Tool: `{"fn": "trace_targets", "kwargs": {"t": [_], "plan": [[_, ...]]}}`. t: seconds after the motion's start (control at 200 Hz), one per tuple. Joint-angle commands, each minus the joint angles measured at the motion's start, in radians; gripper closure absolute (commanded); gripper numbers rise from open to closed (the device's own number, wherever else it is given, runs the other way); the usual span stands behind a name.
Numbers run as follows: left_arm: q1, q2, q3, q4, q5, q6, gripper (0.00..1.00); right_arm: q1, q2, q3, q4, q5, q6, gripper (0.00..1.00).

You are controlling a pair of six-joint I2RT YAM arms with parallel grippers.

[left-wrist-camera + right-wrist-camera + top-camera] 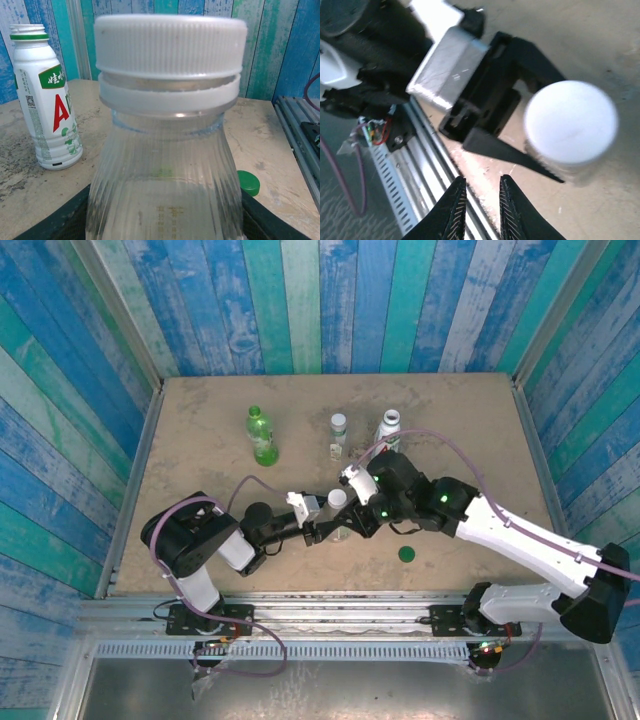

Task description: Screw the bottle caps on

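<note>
Bottles: four, namely one green bottle (264,443), one short clear bottle (339,435), one white bottle (47,115) and one ribbed clear bottle (165,185).
Caps counted with certainty: two. One white cap (170,42) sits on the ribbed clear bottle, and one dark green cap (407,554) lies loose on the counter (200,440).
Bottles with an open neck: one, the white bottle.
Tops of the green bottle and short clear bottle: too small to tell from above.
Arms: two, a left arm (190,535) and a right arm (520,540).
End effectors: two, a left end effector (332,528) and a right end effector (482,180).

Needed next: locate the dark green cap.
Top view: the dark green cap lies on the table, near-right of the held clear bottle.
</note>
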Motion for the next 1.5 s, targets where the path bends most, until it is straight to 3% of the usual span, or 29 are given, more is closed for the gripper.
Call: {"fn": "trace_targets", "kwargs": {"t": [0.0,0.175,0.516,0.756,0.916,1.086,1.247,1.367,1.492], "plan": [[-0.005,-0.018,-0.002,-0.067,-0.001,-0.001,0.46,-0.007,-0.044,0.006,-0.010,0.075,-0.012,0.75],[-0.005,-0.017,-0.002,-0.065,0.004,0.000,0.46,-0.073,-0.022,0.023,0.050,0.137,-0.003,0.67],[-0.005,-0.016,-0.002,-0.062,0.002,0.000,0.46,-0.118,0.102,0.083,0.016,-0.007,-0.042,0.72],[-0.005,-0.025,-0.003,-0.072,-0.001,0.001,0.46,-0.073,0.017,-0.032,0.006,-0.130,-0.022,0.78],[-0.005,-0.036,-0.004,-0.073,0.016,0.004,0.47,-0.053,-0.046,-0.032,0.008,-0.067,-0.074,0.74],[-0.015,-0.099,-0.005,-0.144,0.041,0.046,0.47,-0.053,-0.088,0.008,-0.034,0.012,-0.332,0.44],[-0.035,-0.157,0.009,-0.255,0.053,0.095,0.46,-0.053,-0.083,0.045,-0.113,-0.010,-0.733,0.25],[-0.037,-0.180,0.010,-0.281,0.057,0.108,0.46,-0.053,-0.048,0.073,-0.164,-0.036,-0.969,0.20],[-0.041,-0.194,0.011,-0.305,0.057,0.121,0.46,-0.058,0.042,0.177,-0.259,-0.037,-1.053,0.25]]}}
